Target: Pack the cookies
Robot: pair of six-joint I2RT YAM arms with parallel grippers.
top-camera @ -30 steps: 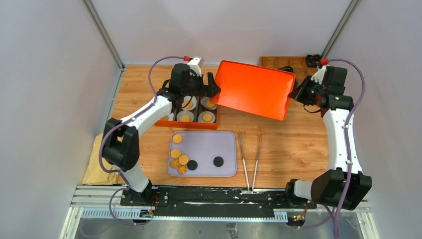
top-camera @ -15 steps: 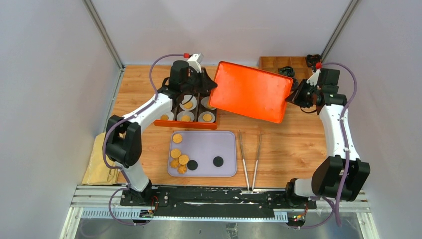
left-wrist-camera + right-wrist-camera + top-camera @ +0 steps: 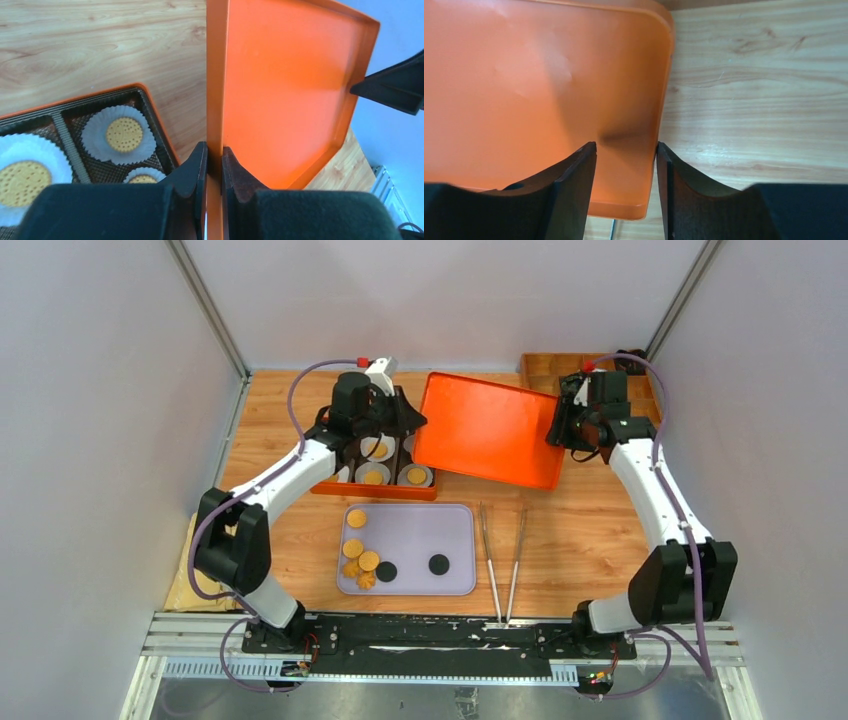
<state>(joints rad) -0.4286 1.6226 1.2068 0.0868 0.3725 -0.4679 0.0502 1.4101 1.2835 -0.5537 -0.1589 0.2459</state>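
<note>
From above, the left tool [image 3: 416, 424] is pinching one rim of the orange lid [image 3: 490, 430], which is tilting above the worktop [image 3: 590, 530]. The right tool [image 3: 562, 428] is sitting at the opposite rim. Some of the cookies [image 3: 360, 558] are lying on the lilac tray [image 3: 440, 525], well back from both tools.

At the left wrist, the jaws are clamping the rim tight, with more cookies in paper cups [image 3: 117, 135] just beside the tool.

At the right wrist, the jaws are standing apart, straddling the lid's corner without gripping it.

The cookies are looking light and brittle, so I'd be pinching them gently across the edges.
</note>
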